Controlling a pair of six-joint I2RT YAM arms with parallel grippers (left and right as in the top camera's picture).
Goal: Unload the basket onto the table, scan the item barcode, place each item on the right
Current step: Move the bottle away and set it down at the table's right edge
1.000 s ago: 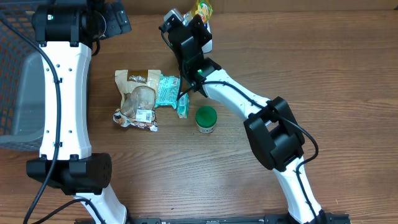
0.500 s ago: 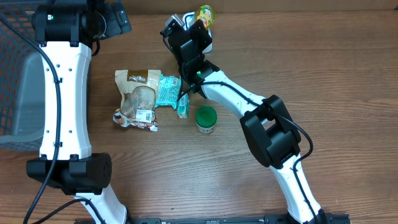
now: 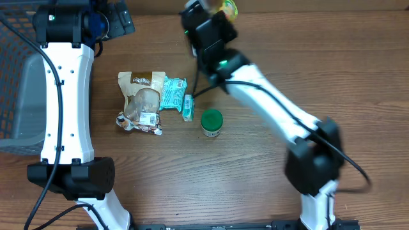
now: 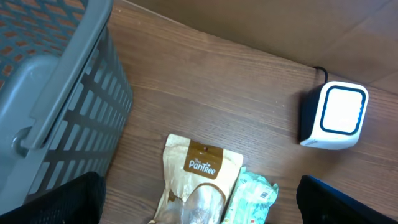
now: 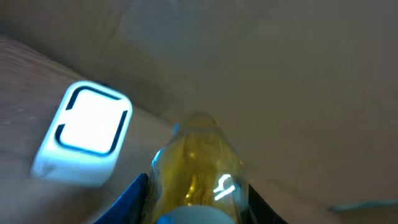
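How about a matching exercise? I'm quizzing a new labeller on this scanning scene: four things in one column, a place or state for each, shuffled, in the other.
Things
1. yellow bottle
2. scanner
3. green-lidded jar
4. PanTree pouch

Places or states
A. lying flat next to the teal packet
B. on the table, window lit white
C. gripped in the right gripper
D. upright, right of the teal packet

Pairs: 1-C, 2-B, 3-D, 4-A
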